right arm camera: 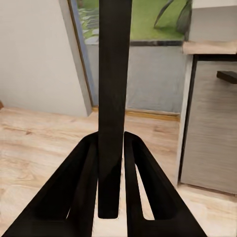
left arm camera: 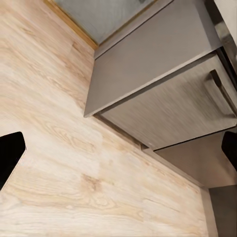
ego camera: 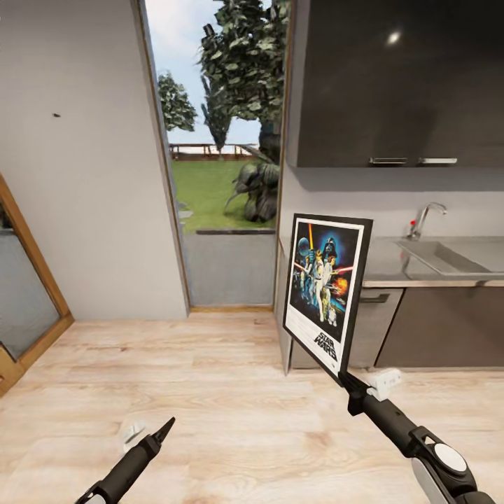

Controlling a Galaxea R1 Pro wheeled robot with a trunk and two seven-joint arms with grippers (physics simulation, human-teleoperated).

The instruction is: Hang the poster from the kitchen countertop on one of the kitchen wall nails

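We see a pale grey wall [ego camera: 84, 175] to the left, with one tiny dark wall nail [ego camera: 55, 115] high on it, well apart from everything else. Beside that wall a tall opening [ego camera: 224, 154] looks out on grass and trees. A light wooden floor [ego camera: 231, 392] spreads below us. To the right runs the kitchen tabletop [ego camera: 392, 269], grey and glossy, with a steel sink [ego camera: 448, 255] and a tap [ego camera: 425, 218] set in it, brown cabinet fronts [ego camera: 441, 329] beneath and a dark wall cupboard [ego camera: 399, 77] above.

The poster [ego camera: 326, 290] is off the tabletop, held up in the air in front of the counter's end, upright but leaning a little, its artwork facing us and the "STAR WARS" title near its lower edge. Our right pincer [ego camera: 348, 381] is clamped on the poster's bottom corner; in the right wrist view we see the frame edge-on as a dark strip [right arm camera: 114, 98] running between the two fingers [right arm camera: 84, 192], which press against it on both sides.

Our left pincer [ego camera: 165, 428] hangs low over the floor, holding nothing. In the left wrist view its dark fingertips [left arm camera: 10, 153] sit at opposite edges of the picture, well apart, with floor and a cabinet front [left arm camera: 168, 113] between them.
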